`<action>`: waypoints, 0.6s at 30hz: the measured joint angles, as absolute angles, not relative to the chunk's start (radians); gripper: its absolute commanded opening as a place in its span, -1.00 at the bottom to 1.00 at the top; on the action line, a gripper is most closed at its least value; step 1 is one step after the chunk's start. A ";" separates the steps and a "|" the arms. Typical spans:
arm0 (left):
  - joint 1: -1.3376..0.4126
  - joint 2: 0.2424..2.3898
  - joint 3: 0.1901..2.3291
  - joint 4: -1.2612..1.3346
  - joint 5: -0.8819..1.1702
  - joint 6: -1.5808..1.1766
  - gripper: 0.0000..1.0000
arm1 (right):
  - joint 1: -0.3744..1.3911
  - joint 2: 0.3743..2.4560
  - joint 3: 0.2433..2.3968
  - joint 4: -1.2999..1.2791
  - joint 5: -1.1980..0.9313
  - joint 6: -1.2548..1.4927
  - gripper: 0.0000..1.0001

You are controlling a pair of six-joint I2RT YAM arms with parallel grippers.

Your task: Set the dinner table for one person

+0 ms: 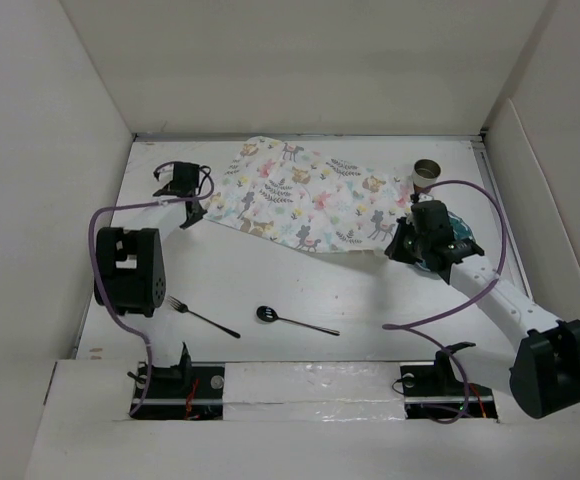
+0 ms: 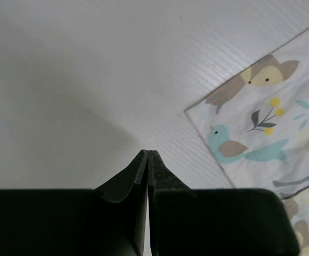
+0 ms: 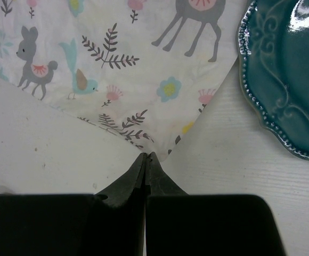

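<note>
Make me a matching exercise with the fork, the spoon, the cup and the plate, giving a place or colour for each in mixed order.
Things:
1. fork
2. spoon
3. cup
4. plate

Descriptions:
A. teal, with a beaded rim
B. far right, just past the mat's corner
C. near edge, left of the other utensil
D. near edge, middle, bowl end to the left

Pairs: 1-C, 2-D, 3-B, 4-A

mat [image 1: 305, 195] far centre | fork [image 1: 205, 318], spoon [image 1: 300, 322] near | cup [image 1: 427, 173] far right
</note>
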State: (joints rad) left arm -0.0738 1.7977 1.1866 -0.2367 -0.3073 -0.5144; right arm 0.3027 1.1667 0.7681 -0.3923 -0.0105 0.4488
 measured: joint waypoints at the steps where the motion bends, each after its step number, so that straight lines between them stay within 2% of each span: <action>1: -0.065 1.765 1.157 -0.237 -0.308 -0.518 -1.00 | 0.303 1.174 0.768 -0.392 -0.011 0.449 -1.00; 4: -0.046 1.663 1.053 -0.233 -0.296 -0.529 -1.00 | 0.303 1.214 0.769 -0.390 -0.012 0.449 -1.00; 5: -0.043 1.639 1.032 -0.236 -0.284 -0.531 -0.92 | 0.303 1.232 0.769 -0.390 -0.013 0.449 -1.00; 6: -0.043 1.627 1.023 -0.237 -0.266 -0.532 -0.60 | 0.303 1.248 0.770 -0.390 -0.017 0.449 -1.00; 8: -0.044 1.631 1.030 -0.227 -0.224 -0.536 -0.45 | 0.303 1.268 0.770 -0.392 -0.024 0.449 -1.00; 9: -0.051 1.642 1.043 -0.228 -0.209 -0.540 -0.30 | 0.303 1.269 0.770 -0.392 -0.027 0.449 -1.00; 12: -0.073 1.703 1.117 -0.228 -0.183 -0.540 0.00 | 0.303 1.265 0.771 -0.390 -0.036 0.448 -1.00; 18: -0.107 1.900 1.342 -0.233 -0.183 -0.517 -0.02 | 0.303 1.246 0.771 -0.389 -0.054 0.448 -1.00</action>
